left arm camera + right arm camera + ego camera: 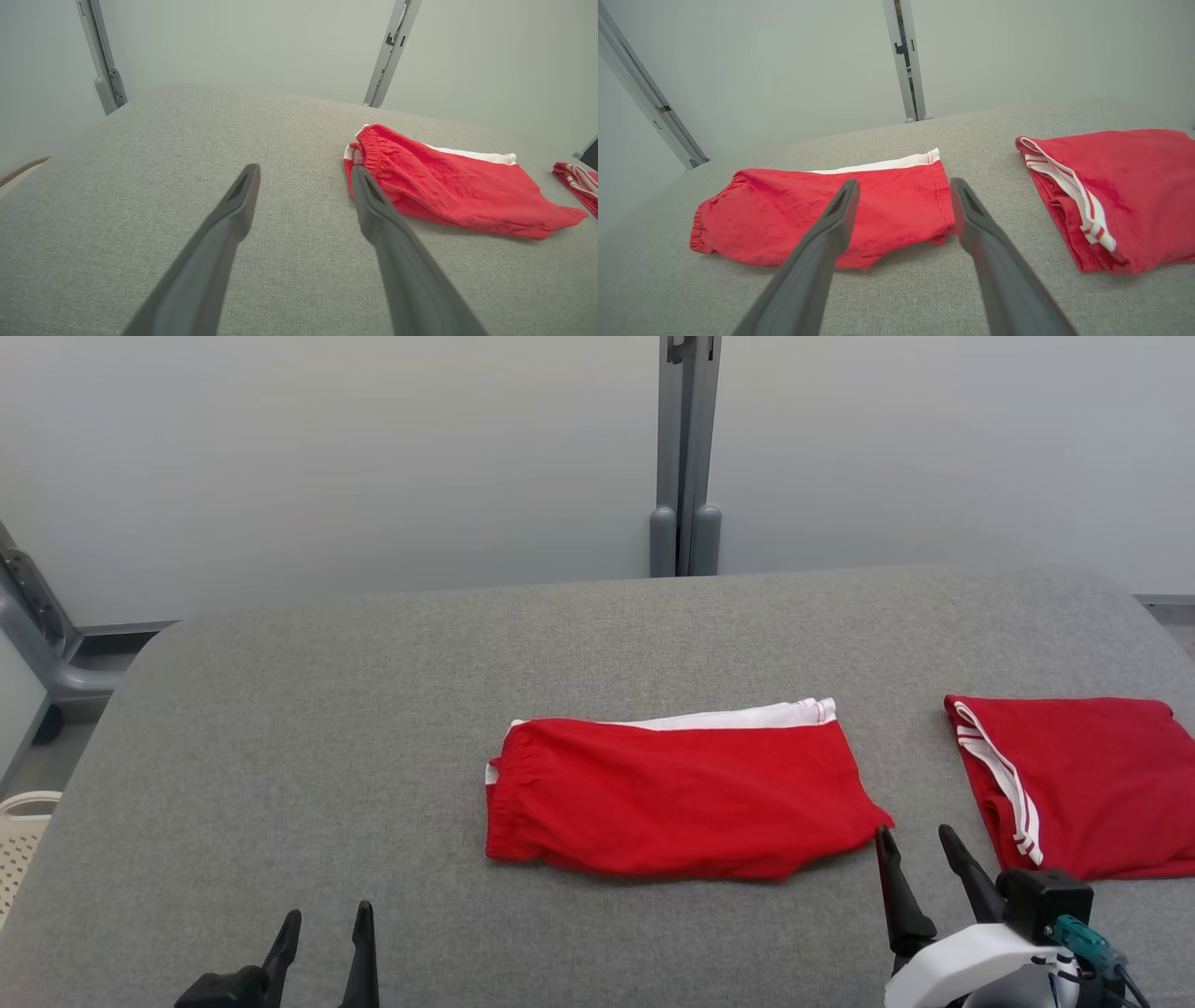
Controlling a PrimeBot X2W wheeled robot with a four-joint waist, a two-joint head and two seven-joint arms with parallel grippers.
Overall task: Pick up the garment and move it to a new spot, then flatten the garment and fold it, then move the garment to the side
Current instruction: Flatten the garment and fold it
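table (pixel 327 728) | shorts (pixel 681 798) at centre | second garment (pixel 1083 784) to their right, apart | post (pixel 686 457) behind table | basket (pixel 23 840) off its left edge | right gripper (pixel 913 833) just before shorts' right corner

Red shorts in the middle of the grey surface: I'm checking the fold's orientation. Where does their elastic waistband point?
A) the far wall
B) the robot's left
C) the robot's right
B: the gathered waistband sits at the left end of the red shorts in the head view.
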